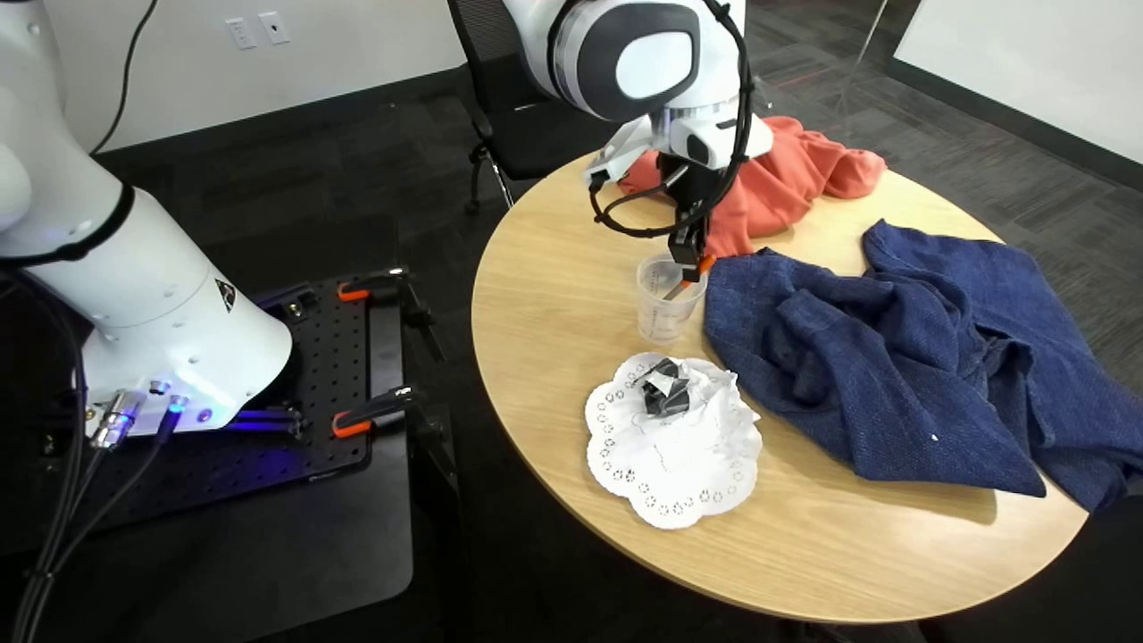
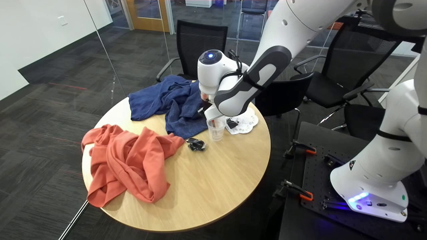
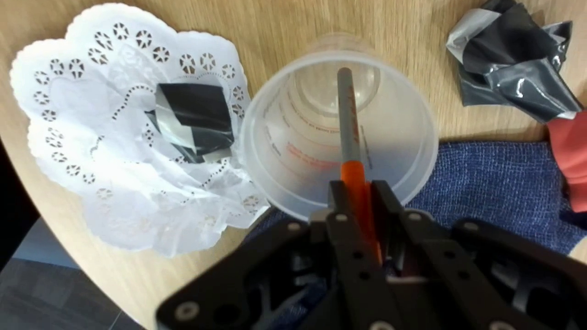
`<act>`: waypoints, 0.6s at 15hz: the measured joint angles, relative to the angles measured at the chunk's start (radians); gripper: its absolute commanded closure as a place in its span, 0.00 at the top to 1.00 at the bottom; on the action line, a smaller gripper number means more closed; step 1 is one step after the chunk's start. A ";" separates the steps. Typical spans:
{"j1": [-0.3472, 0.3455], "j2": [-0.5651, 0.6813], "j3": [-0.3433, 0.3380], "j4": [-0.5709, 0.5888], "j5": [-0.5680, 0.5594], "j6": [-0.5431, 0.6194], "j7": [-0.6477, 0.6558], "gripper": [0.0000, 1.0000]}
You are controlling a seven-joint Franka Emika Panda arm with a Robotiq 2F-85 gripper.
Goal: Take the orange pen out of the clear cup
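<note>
Black two-finger gripper [image 3: 358, 189] looks pinched on the orange end of the slim orange-and-grey pen [image 3: 352, 168], grey end down inside the clear plastic cup [image 3: 293, 146]. Pen slants up past the cup's rim, so I'd pull along that tilt.

Orange pen [image 3: 352, 168] tilted, grey end down inside the clear cup [image 1: 662, 316], orange part pinched in the tool [image 3: 357, 189]; in the wrist view it runs from grey at 12 o'clock to orange just before 6, contact of the grey tip with the cup unclear. Cup upright on the counter [image 1: 554, 295], see-through, round-mouthed, reddish print on its wall; in an exterior view the pen's orange end shows at the mouth's 2 o'clock.
</note>
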 measured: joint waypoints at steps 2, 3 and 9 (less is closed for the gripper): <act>0.028 -0.046 -0.032 -0.030 -0.068 0.002 0.061 0.04; 0.037 -0.075 -0.041 -0.046 -0.103 0.002 0.089 0.04; 0.016 -0.297 0.000 -0.162 -0.241 -0.005 0.155 0.04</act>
